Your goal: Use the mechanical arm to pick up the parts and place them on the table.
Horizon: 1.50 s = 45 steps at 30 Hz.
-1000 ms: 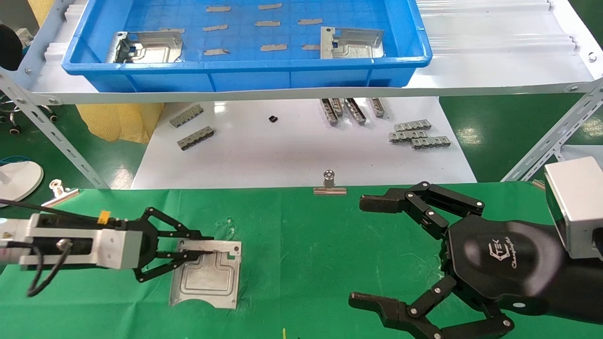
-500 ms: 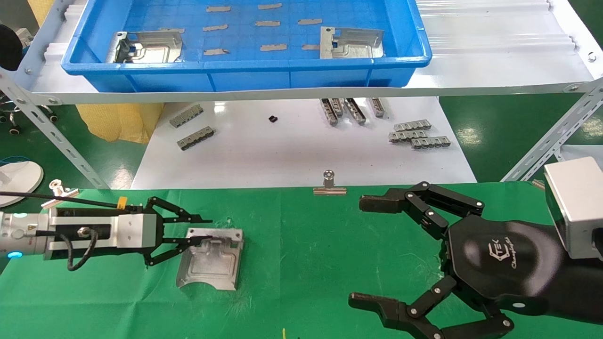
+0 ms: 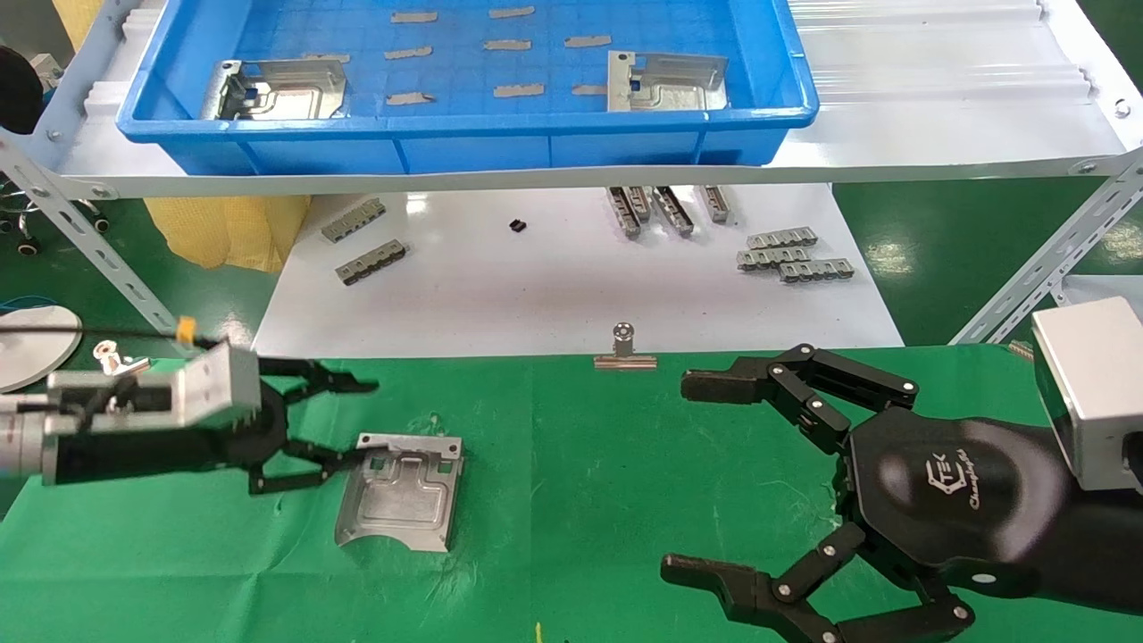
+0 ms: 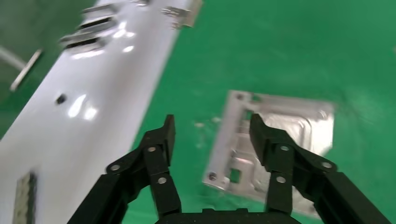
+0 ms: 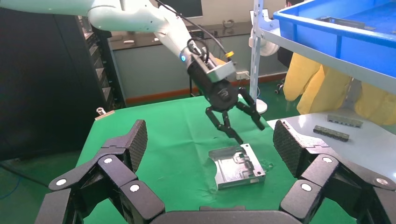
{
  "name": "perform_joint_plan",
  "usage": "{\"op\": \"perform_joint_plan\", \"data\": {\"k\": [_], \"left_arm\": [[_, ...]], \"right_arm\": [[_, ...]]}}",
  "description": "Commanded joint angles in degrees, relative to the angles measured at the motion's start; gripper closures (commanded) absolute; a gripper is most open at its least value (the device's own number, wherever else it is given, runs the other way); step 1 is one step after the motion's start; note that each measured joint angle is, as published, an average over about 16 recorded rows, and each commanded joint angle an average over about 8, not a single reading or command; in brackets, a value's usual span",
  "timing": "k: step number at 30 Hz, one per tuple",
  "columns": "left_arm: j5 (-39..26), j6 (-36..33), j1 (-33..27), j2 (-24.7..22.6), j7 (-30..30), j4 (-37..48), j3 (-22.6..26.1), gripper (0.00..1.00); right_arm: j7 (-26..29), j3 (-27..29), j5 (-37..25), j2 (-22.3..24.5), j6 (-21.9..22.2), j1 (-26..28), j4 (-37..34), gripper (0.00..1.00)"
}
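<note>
Factory workshop: slotted-angle shelving, blue parts bin, green cloth bench, epoxy floor.

Head looks down; wrists closely share the part.

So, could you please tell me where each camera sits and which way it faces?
Head view: high on the robot, looking forward and down at the green table; both grippers show.
Left wrist view: behind the open left gripper, facing down at the part.
Right wrist view: behind the open right gripper, facing across the table.
All share the part.
</note>
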<state>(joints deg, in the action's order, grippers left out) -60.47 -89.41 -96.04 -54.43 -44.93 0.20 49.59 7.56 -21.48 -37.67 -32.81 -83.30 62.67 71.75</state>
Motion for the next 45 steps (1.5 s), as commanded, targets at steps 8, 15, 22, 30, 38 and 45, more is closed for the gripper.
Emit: {"op": "perform_joint_plan", "data": {"k": [8, 15, 22, 30, 38, 45], "left_arm": [[0.74, 0.08, -0.57, -0.16, 3.54, 1.78, -0.48, 0.0], [1.39, 0.26, 0.85, 0.66, 5.27, -1.48, -1.74, 0.0], [3.38, 0.66, 4.73, 2.83, 11.08, -9.82, -5.41, 0.0], [5.78, 1.14, 9.41, 5.44, 18.1, -19.89, -9.85, 0.0], [8.19, 1.62, 14.12, 8.06, 25.16, -30.01, -14.3, 0.0], [10.28, 2.04, 18.21, 10.34, 31.3, -38.81, -18.18, 0.0]], "right_arm": [[0.0, 0.0, 0.01, 0.0, 0.01, -0.01, -0.01, 0.0], [0.0, 0.0, 0.01, 0.0, 0.01, -0.01, -0.01, 0.0], [-0.01, 0.0, 0.01, 0.0, 0.01, -0.01, -0.01, 0.0], [-0.01, 0.0, 0.01, 0.0, 0.01, 0.0, -0.02, 0.0], [-0.01, 0.0, 0.01, 0.0, 0.01, 0.0, -0.02, 0.0], [-0.01, -0.01, 0.01, 0.0, 0.01, 0.0, -0.02, 0.0]]}}
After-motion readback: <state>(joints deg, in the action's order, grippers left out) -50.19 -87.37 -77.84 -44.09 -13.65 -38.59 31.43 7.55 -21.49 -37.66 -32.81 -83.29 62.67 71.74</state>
